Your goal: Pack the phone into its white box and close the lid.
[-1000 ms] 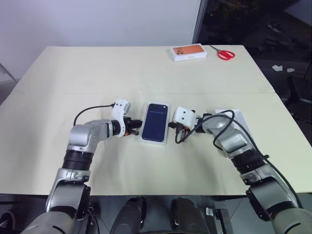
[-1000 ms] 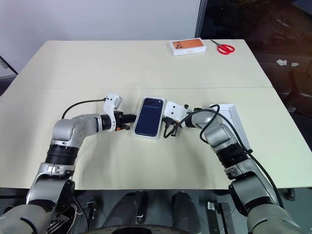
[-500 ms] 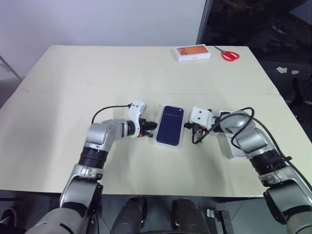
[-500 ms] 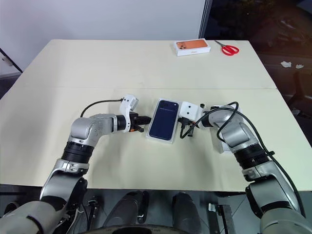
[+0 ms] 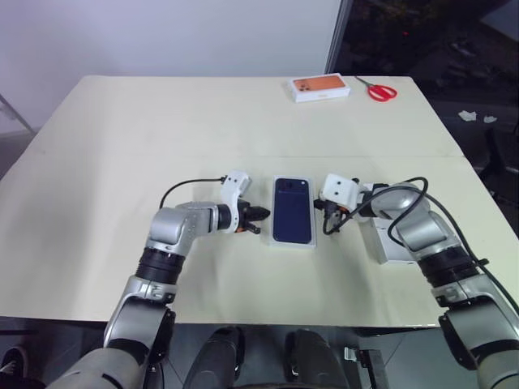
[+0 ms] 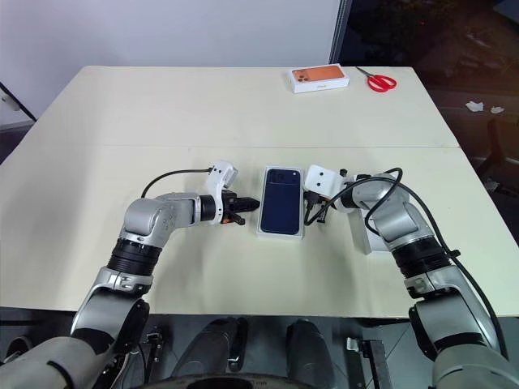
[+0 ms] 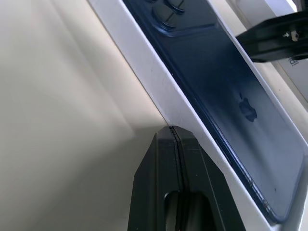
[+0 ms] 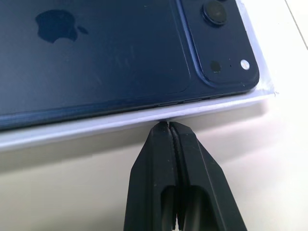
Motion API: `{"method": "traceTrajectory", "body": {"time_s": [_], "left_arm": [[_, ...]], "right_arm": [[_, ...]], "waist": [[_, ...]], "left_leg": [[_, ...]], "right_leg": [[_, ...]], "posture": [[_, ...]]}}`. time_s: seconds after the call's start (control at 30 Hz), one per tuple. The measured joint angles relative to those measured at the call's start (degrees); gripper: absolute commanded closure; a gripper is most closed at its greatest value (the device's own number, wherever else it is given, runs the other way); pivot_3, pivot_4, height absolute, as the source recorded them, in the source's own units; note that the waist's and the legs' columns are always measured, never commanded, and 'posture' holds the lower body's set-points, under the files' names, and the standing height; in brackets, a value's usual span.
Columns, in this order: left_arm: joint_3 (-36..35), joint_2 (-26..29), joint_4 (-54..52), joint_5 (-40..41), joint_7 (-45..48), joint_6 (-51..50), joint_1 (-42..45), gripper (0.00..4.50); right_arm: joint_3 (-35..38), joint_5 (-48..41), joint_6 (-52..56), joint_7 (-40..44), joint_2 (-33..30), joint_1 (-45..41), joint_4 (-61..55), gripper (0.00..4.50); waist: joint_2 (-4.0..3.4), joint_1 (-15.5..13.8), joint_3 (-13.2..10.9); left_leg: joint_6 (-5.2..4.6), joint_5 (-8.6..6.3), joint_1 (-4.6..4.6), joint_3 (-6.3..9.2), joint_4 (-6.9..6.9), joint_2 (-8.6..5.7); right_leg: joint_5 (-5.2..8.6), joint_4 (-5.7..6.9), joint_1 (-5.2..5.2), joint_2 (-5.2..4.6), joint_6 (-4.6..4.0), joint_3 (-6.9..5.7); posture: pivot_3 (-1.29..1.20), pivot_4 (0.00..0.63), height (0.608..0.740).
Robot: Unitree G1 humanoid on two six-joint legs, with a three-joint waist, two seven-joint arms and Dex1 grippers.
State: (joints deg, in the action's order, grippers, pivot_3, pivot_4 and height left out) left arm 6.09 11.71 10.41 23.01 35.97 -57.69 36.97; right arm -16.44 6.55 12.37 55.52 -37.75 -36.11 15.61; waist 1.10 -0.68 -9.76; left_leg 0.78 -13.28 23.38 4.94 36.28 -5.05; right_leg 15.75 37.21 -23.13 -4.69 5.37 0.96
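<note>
Left eye view: both closed tools, left tool (image 5: 258, 219) and right tool (image 5: 326, 215), have slid the white box (image 5: 293, 241) holding the phone (image 5: 292, 210) rightward between them, toward the lid (image 5: 388, 243) on the desk (image 5: 203, 121).

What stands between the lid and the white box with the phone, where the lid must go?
Nothing on the table, but the right pincer hangs between the white box, holding the phone, and the lid under the right arm.
</note>
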Motion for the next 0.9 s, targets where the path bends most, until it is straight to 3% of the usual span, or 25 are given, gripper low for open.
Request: {"method": "traceTrajectory", "body": {"time_s": [0.3, 0.43, 0.6, 0.63, 0.73, 0.9], "left_arm": [[0.51, 1.19, -0.22, -0.39, 0.20, 1.27, -0.30, 4.50], [0.25, 3.38, -0.11, -0.34, 1.16, 2.64, -0.39, 4.50], [-2.72, 8.28, -1.79, 0.28, 2.64, 4.34, -2.14, 4.50], [-3.31, 9.29, -2.26, 0.36, 3.03, 4.88, -2.60, 4.25], [-6.08, 12.96, -3.32, 1.43, 5.35, 6.84, -3.31, 3.28], [-8.39, 18.08, -4.17, 1.46, 10.88, 13.95, -5.97, 0.83]], "right_arm": [[0.17, -0.08, 0.76, 1.03, -0.15, 0.03, -0.42, 4.45], [0.86, -0.34, 2.82, 2.85, -3.49, 1.10, -3.52, 4.45], [7.11, -7.40, 15.86, 5.20, -5.09, 2.47, -13.49, 4.45], [8.55, -9.35, 18.65, 5.69, -5.17, 2.68, -15.82, 4.48], [13.99, -16.23, 30.85, 5.44, -5.75, 3.76, -24.30, 3.65], [15.00, -19.07, 43.59, 2.33, -9.18, 6.73, -30.47, 1.19]], "waist": [[0.00, 0.01, 0.00], [0.00, 0.09, -0.01], [-0.05, 1.39, -0.06], [-0.05, 1.48, -0.06], [-0.06, 1.26, -0.06], [-0.07, 1.02, -0.06]], "left_leg": [[0.00, 0.00, 0.00, 0.00, 0.00, 0.00], [0.00, 0.00, 0.01, -0.02, -0.02, 0.03], [0.00, 0.00, 0.08, -0.04, -0.13, 0.23], [0.01, 0.00, 0.08, -0.05, -0.15, 0.28], [-0.20, -0.13, 0.08, -0.01, -0.15, 0.34], [-0.31, -0.20, 0.11, -0.06, -0.12, 0.26]], "right_leg": [[0.00, 0.00, 0.00, 0.00, 0.00, 0.00], [0.00, 0.01, -0.07, -0.01, 0.00, 0.00], [0.00, 0.03, -0.23, 0.08, 0.00, 0.08], [0.00, 0.02, -0.24, 0.13, 0.00, 0.08], [0.00, 0.03, -0.24, 0.15, -0.01, 0.03], [0.00, -0.02, -0.23, 0.02, -0.02, 0.08]], "posture": [[0.00, 0.150, 0.740], [0.00, 0.150, 0.740], [0.00, 0.150, 0.740], [0.00, 0.150, 0.740], [0.00, 0.150, 0.740], [0.00, 0.150, 0.740]]}}
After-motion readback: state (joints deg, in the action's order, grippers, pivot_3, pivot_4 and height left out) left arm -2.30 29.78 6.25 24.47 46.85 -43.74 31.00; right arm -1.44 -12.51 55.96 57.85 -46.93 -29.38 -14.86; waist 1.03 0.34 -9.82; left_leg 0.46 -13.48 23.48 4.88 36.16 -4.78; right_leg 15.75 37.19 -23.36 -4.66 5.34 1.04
